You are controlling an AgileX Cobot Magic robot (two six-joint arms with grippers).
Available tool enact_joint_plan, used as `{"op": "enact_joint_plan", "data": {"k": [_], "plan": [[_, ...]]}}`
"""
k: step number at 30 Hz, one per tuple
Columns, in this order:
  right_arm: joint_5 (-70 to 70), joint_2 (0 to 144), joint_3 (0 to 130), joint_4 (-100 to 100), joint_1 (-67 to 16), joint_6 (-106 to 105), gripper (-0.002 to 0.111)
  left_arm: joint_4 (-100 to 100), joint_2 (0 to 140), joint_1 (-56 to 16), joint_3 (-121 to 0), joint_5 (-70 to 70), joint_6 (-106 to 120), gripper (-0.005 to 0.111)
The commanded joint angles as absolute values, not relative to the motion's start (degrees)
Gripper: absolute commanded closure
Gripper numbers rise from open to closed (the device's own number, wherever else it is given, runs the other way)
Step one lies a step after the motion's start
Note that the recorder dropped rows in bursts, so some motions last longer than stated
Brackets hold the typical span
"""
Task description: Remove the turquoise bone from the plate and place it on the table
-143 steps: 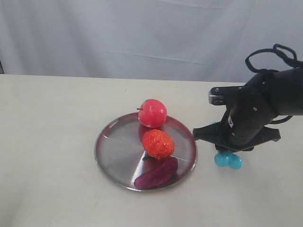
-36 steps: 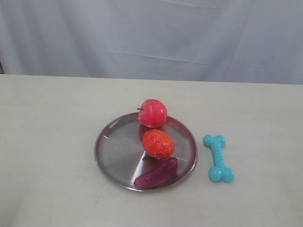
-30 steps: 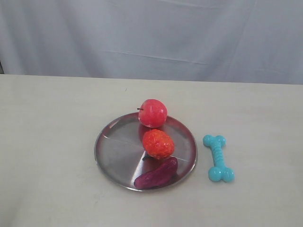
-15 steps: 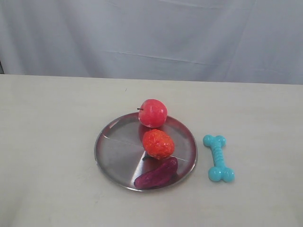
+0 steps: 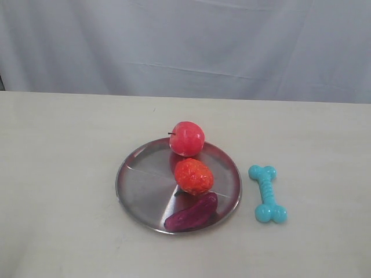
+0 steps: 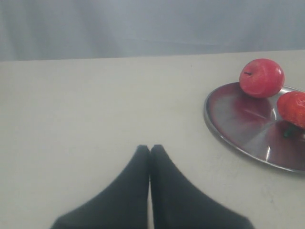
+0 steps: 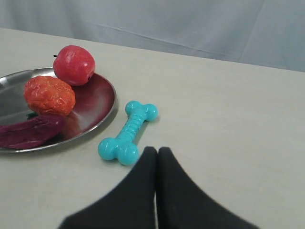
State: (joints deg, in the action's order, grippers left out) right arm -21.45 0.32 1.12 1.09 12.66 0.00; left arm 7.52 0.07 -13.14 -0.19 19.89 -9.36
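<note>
The turquoise bone (image 5: 267, 193) lies flat on the cream table (image 5: 58, 174), just right of the silver plate (image 5: 142, 188) and clear of its rim. The right wrist view shows the same bone (image 7: 128, 131) beside the plate (image 7: 97, 102). My right gripper (image 7: 157, 150) is shut and empty, pulled back from the bone. My left gripper (image 6: 149, 148) is shut with nothing in it, over bare table away from the plate (image 6: 224, 129). Neither arm shows in the exterior view.
On the plate sit a red apple (image 5: 186, 138), an orange-red strawberry toy (image 5: 193, 175) and a purple oblong toy (image 5: 191, 212). A grey cloth backdrop (image 5: 185, 46) hangs behind the table's far edge.
About five seconds ago the right arm stood over the bone beside the plate; it has since left the exterior view. Over the last second nothing on the table has moved.
</note>
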Motion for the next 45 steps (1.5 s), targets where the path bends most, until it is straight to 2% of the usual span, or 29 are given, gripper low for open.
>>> {"op": "enact_joint_plan", "data": {"k": [1,45], "plan": [[-21.2,0.0,0.4,1.1,14.1,-0.4,0.109,7.5,0.0,-13.3,0.0,19.8,-9.4,0.107],[-20.9,0.0,0.0,1.1,15.0,-0.3,0.109,7.5,0.0,-13.3,0.0,19.8,-9.3,0.107]]}}
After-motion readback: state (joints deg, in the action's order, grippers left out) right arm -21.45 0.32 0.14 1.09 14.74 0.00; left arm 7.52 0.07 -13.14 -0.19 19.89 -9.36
